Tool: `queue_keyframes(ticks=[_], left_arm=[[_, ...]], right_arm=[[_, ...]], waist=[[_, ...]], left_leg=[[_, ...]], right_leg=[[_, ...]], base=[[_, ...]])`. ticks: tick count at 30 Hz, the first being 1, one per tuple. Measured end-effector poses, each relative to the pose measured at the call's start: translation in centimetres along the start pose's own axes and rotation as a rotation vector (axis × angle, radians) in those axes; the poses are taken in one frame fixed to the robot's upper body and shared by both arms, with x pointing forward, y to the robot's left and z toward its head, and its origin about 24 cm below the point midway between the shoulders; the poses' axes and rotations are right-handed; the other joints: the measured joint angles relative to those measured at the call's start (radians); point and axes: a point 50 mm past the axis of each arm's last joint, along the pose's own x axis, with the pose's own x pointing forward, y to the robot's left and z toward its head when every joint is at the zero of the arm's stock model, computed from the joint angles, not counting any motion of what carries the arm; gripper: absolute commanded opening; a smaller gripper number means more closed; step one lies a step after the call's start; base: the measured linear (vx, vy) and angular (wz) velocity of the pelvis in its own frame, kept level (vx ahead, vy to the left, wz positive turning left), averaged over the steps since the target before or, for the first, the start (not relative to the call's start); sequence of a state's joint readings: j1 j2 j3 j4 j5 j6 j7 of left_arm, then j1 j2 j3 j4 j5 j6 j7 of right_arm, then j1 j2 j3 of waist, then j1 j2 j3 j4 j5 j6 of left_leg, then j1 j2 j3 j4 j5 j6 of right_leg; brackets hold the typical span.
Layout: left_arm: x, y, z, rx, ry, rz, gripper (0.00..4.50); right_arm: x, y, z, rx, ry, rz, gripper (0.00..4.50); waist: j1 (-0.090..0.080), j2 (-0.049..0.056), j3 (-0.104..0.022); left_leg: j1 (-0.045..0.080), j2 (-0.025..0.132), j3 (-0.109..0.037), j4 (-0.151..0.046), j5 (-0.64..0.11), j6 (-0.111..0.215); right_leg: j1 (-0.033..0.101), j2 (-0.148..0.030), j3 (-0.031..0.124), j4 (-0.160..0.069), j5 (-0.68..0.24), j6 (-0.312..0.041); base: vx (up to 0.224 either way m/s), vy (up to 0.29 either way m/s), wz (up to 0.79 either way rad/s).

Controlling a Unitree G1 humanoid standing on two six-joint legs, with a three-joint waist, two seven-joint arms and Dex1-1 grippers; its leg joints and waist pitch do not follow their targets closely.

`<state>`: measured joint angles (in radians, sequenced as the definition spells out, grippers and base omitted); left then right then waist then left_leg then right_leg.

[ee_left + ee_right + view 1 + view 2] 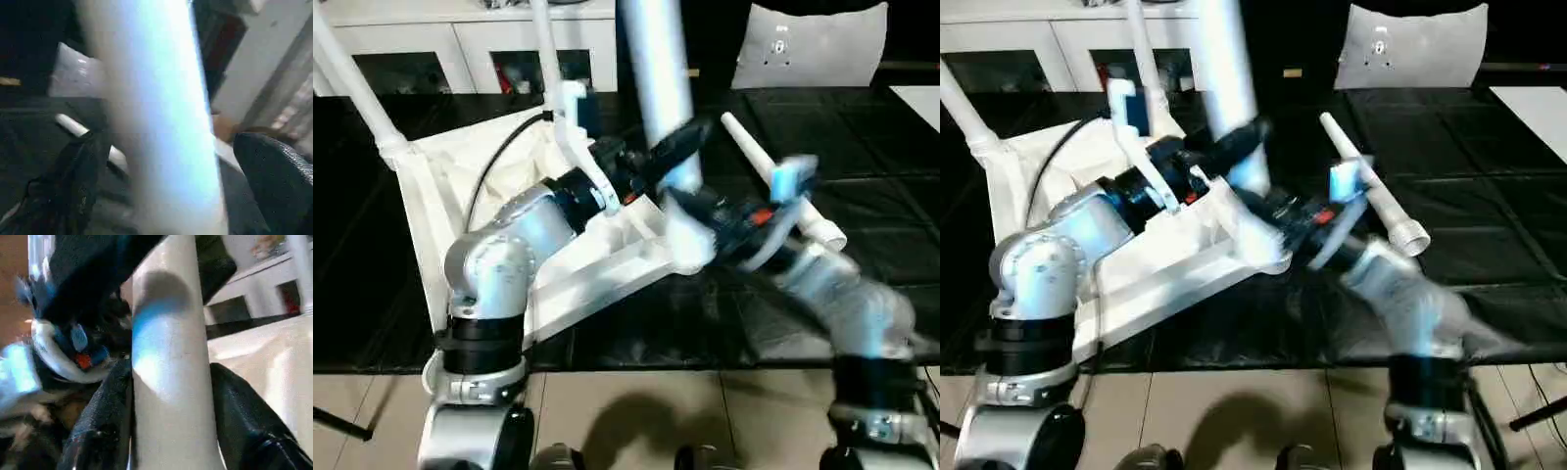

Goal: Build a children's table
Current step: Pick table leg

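The children's table top (440, 196) lies upside down and tilted on the black padded surface. Two white legs (352, 78) (543, 49) stand in its far corners. A third leg (656, 59) rises from the near right corner socket. My left gripper (680, 157) stands open around this leg low down; in the left wrist view the leg (156, 117) runs between the fingers (274, 181) with a gap. Just below it, my right gripper (695, 208) is shut on the same leg (171, 357), with both fingers (107, 411) pressed against it. A loose leg (744, 142) lies on the surface to the right.
A white cabinet (460, 39) runs along the back. A white panel (813, 44) leans at the back right. A black cable (494, 162) crosses the table top. The black padded surface (881, 127) ends at tiled floor (636, 411) in front.
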<state>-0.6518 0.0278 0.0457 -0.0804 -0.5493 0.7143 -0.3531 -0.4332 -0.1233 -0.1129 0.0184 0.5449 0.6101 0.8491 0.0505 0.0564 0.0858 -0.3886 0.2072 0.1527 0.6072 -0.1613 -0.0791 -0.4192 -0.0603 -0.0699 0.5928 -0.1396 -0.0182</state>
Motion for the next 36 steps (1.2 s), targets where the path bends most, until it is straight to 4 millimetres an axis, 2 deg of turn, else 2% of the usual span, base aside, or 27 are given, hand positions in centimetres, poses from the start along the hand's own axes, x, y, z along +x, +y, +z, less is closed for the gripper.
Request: queue_keyframes(ticks=[4,5,9,15,18,20,25,29,36], left_arm=[[0.4,-0.2,-0.2,0.054,0.001,0.060,4.02],[0.4,-0.2,-0.4,0.072,0.001,0.075,3.77],[0.6,-0.4,-0.6,0.087,0.001,0.101,3.67],[1.0,-0.9,-1.2,0.056,-0.016,0.139,2.98],[1.0,-0.7,-1.6,0.049,-0.026,0.187,2.84],[1.0,-0.7,-1.6,0.051,-0.033,0.198,2.53],[1.0,-0.6,-1.7,0.045,-0.038,0.204,2.14],[1.1,-0.7,-1.9,0.030,-0.044,0.204,2.02],[1.1,-0.7,-2.0,-0.003,-0.058,0.205,1.98]], right_arm=[[1.1,0.2,-0.3,-0.133,-0.018,-0.080,1.88],[1.5,0.1,-0.3,-0.186,-0.046,-0.137,1.88],[1.8,-0.1,-0.4,-0.272,-0.086,-0.221,1.88],[2.2,-0.2,-0.6,-0.520,-0.112,-0.376,1.88],[2.6,0.0,-1.2,-0.699,-0.099,-0.458,1.88],[2.6,0.0,-1.3,-0.749,-0.105,-0.485,1.88],[2.6,-0.2,-1.6,-0.790,-0.116,-0.510,1.88],[2.6,-0.3,-2.1,-0.823,-0.129,-0.522,1.88],[2.6,-0.4,-2.3,-0.862,-0.146,-0.535,1.88]], waist=[[-0.006,0.000,0.000],[-0.009,0.000,0.000],[-0.018,0.000,0.000],[-0.020,0.000,0.000],[-0.022,0.000,0.000],[-0.025,0.000,0.000],[-0.036,0.000,0.000],[-0.048,0.000,0.000],[-0.052,0.000,0.000]], left_leg=[[0.000,0.000,0.000,0.000,0.000,0.000],[0.000,0.000,0.000,0.000,0.000,0.000],[-0.001,0.000,0.000,-0.001,0.000,0.000],[-0.002,-0.001,0.000,-0.003,0.000,0.000],[-0.002,-0.001,0.000,-0.004,0.000,0.000],[-0.002,-0.001,0.000,-0.005,0.000,0.000],[-0.003,-0.001,0.000,-0.006,0.000,0.000],[-0.004,-0.001,0.000,-0.005,-0.001,0.001],[-0.004,-0.001,0.000,-0.006,-0.001,0.001]], right_leg=[[0.000,0.000,0.000,-0.001,0.000,0.000],[0.000,0.000,0.000,-0.001,0.000,0.000],[0.000,0.000,0.000,-0.003,0.000,0.000],[0.000,0.000,0.000,-0.006,0.000,0.000],[-0.001,0.000,0.000,-0.006,0.000,0.000],[-0.001,0.001,0.000,-0.006,0.000,0.000],[-0.001,0.001,0.000,-0.009,0.000,0.001],[-0.001,0.001,0.000,-0.011,0.001,0.001],[-0.001,0.001,0.000,-0.011,0.001,0.001]], base=[[0.000,0.000,0.00],[0.000,0.000,0.00],[0.000,0.000,0.00],[0.000,0.000,0.00],[0.000,0.000,0.00],[0.000,0.000,0.00],[0.000,0.000,0.00],[0.000,0.000,0.00],[0.000,0.000,0.00]])
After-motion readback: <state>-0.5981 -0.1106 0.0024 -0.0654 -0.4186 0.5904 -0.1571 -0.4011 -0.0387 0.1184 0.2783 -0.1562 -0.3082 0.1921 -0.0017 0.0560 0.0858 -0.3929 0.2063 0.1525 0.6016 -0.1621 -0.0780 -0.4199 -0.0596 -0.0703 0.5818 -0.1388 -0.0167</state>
